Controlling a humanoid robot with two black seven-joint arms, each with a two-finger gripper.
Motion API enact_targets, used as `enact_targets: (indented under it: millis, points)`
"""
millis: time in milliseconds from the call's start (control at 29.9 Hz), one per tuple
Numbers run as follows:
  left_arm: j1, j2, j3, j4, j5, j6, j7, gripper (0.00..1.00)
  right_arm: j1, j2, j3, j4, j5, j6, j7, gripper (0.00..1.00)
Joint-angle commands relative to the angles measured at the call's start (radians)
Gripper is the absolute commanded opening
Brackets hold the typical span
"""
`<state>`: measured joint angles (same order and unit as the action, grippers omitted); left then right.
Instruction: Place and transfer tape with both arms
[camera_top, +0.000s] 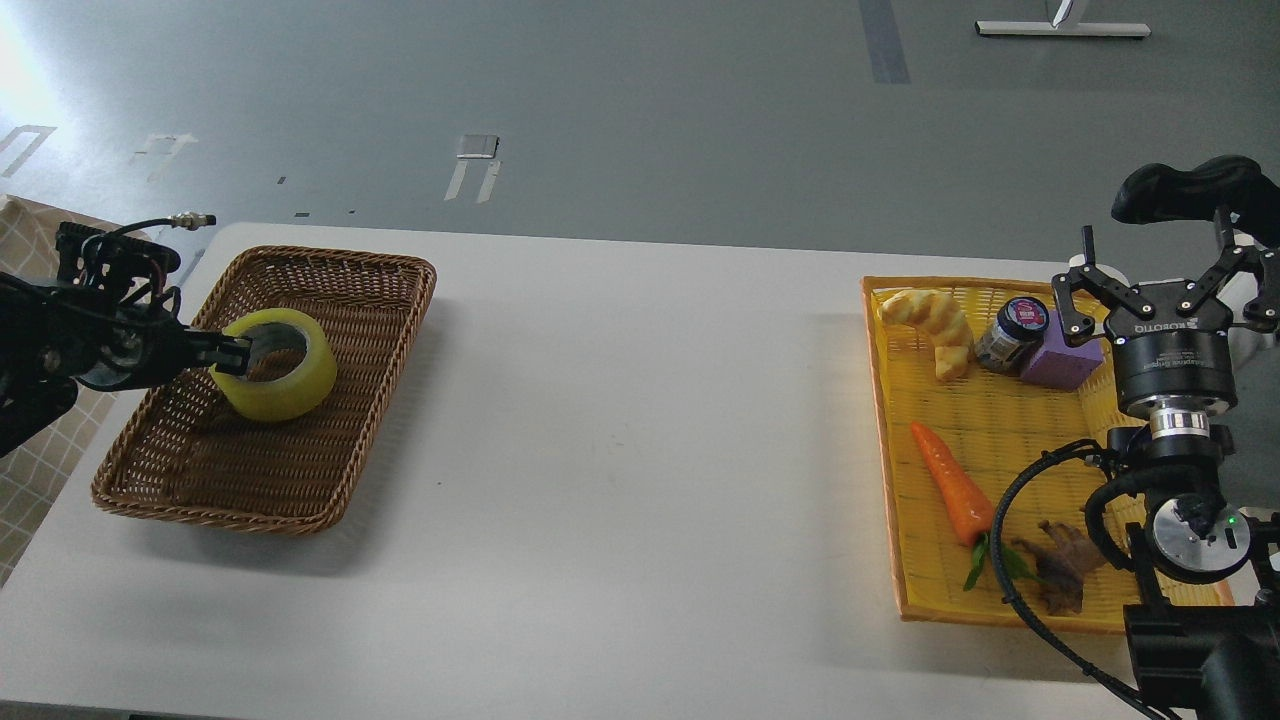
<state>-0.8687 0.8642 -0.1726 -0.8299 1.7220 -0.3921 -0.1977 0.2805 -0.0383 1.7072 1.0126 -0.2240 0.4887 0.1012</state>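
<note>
The yellow tape roll (285, 378) with a grey core lies inside the brown wicker basket (340, 440) at the table's left. My left gripper (237, 351) reaches in from the left and is shut on the roll's near wall, one finger inside the core. The roll sits low, at or just above the basket floor. My right gripper (1157, 275) is open and empty, held upright over the far right edge of the yellow tray (890, 480).
The yellow tray holds a croissant-like bread (933, 325), a small jar (1010, 333), a purple block (1062, 358), a carrot (950, 482) and a brown root-like piece (1060, 565). A white table (640, 430) spans between basket and tray.
</note>
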Motion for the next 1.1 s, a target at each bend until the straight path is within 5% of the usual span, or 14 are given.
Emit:
enact_targets:
  millis: [0,134,468,735,1069]
  points:
    - [-0.001,-0.002,-0.001,-0.002,-0.015,-0.002,0.000,0.38,0.000,0.000,0.000,0.000,0.000,0.000,0.002,1.00]
    - [-0.001,-0.002,-0.001,-0.002,-0.035,-0.007,-0.002,0.70,0.000,0.000,0.000,0.000,0.000,0.000,0.000,1.00]
    - [-0.029,-0.001,-0.005,-0.005,-0.107,-0.007,-0.002,0.79,-0.003,-0.002,0.000,0.000,0.000,0.000,0.000,1.00]
    - [-0.259,0.001,-0.007,-0.015,-0.263,-0.030,0.003,0.80,-0.001,0.000,0.000,0.003,0.000,0.000,0.000,1.00]
    - [-0.414,-0.059,-0.016,-0.015,-1.015,0.001,-0.003,0.98,0.019,-0.014,-0.012,0.015,-0.003,0.000,-0.014,1.00]
